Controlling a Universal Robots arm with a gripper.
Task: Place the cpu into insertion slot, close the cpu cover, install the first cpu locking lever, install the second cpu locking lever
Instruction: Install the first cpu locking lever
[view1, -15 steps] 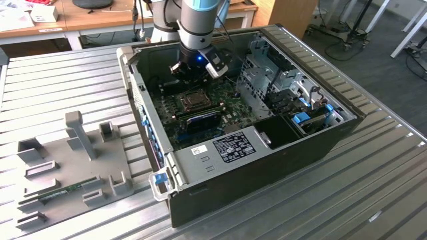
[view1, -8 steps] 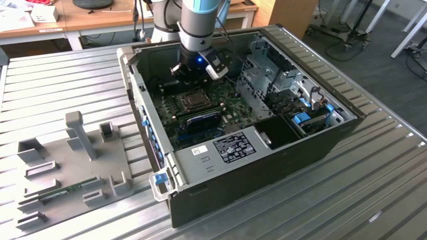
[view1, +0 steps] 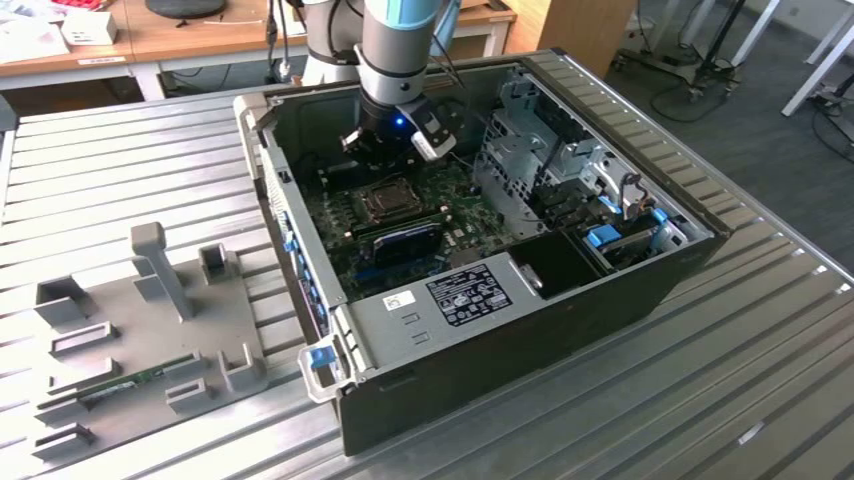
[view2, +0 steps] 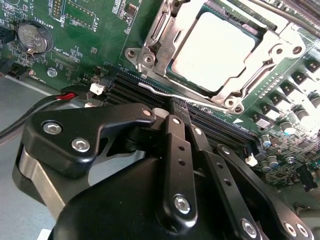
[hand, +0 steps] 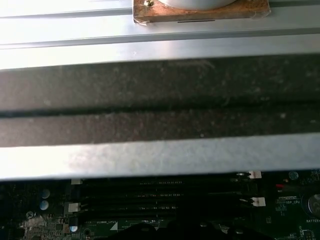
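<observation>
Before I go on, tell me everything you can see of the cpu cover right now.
The cpu cover is a thin silver metal frame, lying flat on the green motherboard, closed over the cpu, whose pale grey top shows through its large square window. Round fasteners sit at its corners. A thin wire lever runs along the edge nearest the gripper.

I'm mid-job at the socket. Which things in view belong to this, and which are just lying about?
Job:
cpu, under the lowered cpu cover
wire locking lever along the cover's edge
tool, close to that lever

Lying about:
coin battery
memory slots
memory stick on the grey fixture tray
</observation>
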